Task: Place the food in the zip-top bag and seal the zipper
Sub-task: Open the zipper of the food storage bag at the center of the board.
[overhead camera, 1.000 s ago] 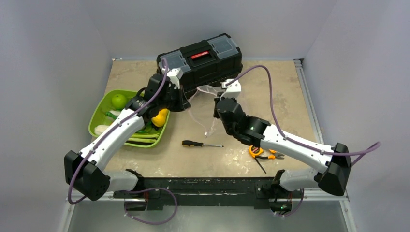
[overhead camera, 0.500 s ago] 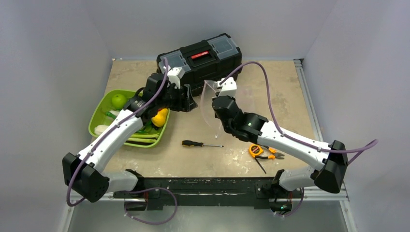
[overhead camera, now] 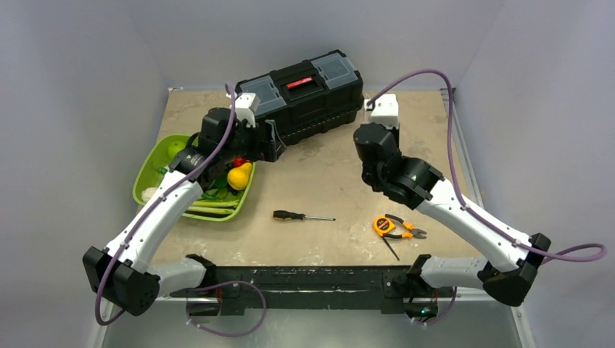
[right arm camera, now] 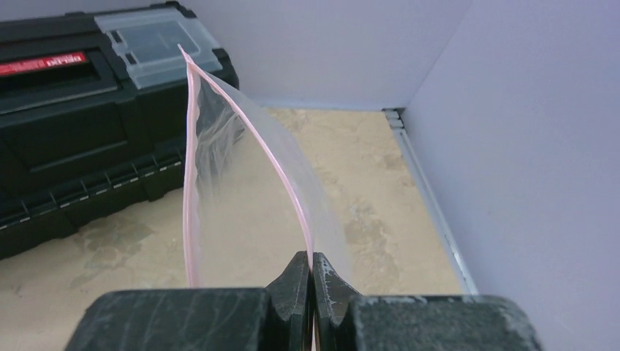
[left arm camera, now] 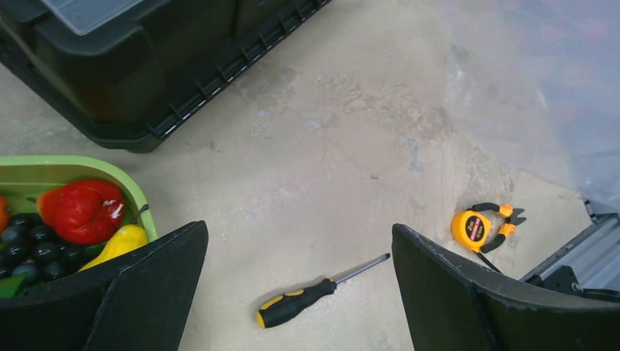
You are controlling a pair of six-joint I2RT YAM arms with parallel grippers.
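Clear zip-top bag [right arm camera: 241, 183] with pale pink zipper [right arm camera: 191, 168] just above black right end effector [right arm camera: 312, 263]. Black toolbox [right arm camera: 73, 124], red label, beyond. Beside left end effector [left arm camera: 297, 227]: lime-green tray [left arm camera: 44, 172], red and yellow food [left arm camera: 82, 210], possibly dark berries [left arm camera: 29, 245]. Mottled beige tabletop [left arm camera: 329, 161].

Left arm [overhead camera: 156, 217] and right arm [overhead camera: 464, 214]: white link shells between black joint housings, a purple cable [overhead camera: 428, 72] running back from each claw [right arm camera: 311, 257], a white camera block [overhead camera: 383, 110] just behind it, and matte black, scuffed fingers [left arm camera: 139, 292] tapering toward the claw's tip.
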